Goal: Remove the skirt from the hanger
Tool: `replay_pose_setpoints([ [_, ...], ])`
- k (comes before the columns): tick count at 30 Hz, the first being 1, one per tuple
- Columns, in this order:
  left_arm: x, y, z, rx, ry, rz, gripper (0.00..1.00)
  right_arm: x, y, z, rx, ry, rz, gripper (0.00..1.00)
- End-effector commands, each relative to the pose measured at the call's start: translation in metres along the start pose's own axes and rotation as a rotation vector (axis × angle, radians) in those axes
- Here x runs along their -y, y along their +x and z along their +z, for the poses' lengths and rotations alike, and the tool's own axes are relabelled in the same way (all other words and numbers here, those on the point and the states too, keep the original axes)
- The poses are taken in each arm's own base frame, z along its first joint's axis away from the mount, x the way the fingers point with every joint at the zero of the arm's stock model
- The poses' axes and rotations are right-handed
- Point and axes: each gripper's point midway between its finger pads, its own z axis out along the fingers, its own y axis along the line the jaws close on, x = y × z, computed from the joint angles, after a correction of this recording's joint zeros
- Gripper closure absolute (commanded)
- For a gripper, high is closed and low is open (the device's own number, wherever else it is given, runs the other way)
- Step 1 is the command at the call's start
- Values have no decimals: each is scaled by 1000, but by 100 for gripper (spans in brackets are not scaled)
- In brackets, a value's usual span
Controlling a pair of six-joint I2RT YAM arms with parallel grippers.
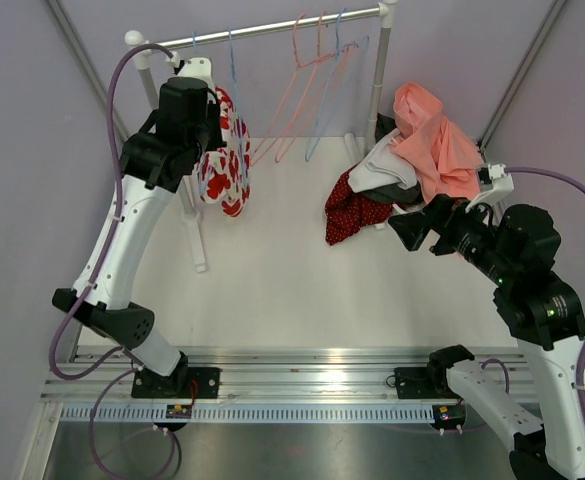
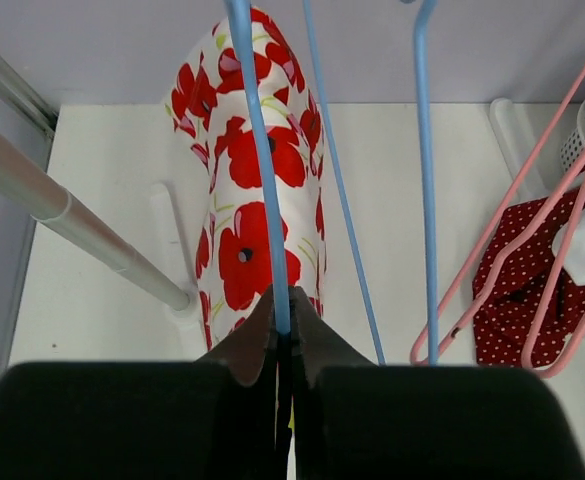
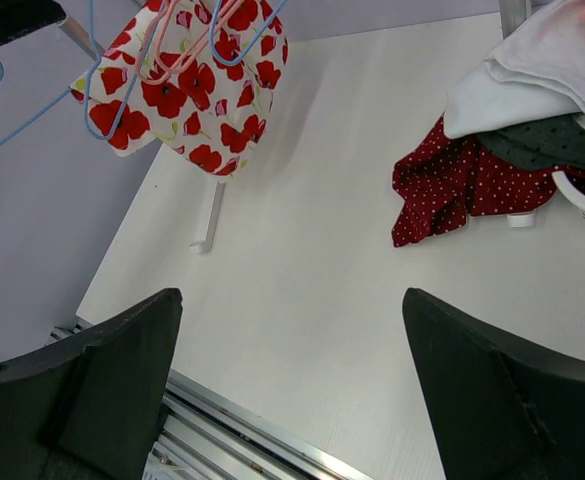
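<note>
A white skirt with red poppies (image 1: 227,160) hangs on a blue hanger (image 1: 234,70) at the left end of the rail (image 1: 272,28). My left gripper (image 1: 215,118) is up beside the skirt's top. In the left wrist view it (image 2: 282,305) is shut on the blue hanger's wire (image 2: 257,150), with the skirt (image 2: 257,180) hanging just beyond. My right gripper (image 1: 409,228) is open and empty above the table's right side. The right wrist view shows the skirt (image 3: 187,95) far off at the upper left.
Empty pink and blue hangers (image 1: 317,70) hang on the rail's right half. A pile of clothes, pink (image 1: 437,140), white and dark, sits in a basket at the back right, with a red dotted cloth (image 1: 350,212) spilling onto the table. The rack's foot (image 1: 198,240) lies at the left.
</note>
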Motion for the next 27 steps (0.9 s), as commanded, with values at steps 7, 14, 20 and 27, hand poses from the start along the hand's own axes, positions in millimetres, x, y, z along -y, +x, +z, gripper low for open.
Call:
replay_pose_setpoints([
  [7, -14, -64, -45, 189, 5, -63, 100, 1, -3, 4, 6, -3, -34, 1],
  [14, -29, -110, -106, 331, 26, -85, 100, -28, -11, 33, -42, -178, -39, 0],
  [20, -38, -108, -139, 360, 53, -113, 100, -77, -36, 56, -44, -316, -78, 0],
  [27, -44, -96, -163, 367, 77, -153, 100, -194, -40, 73, -79, -449, -239, 1],
])
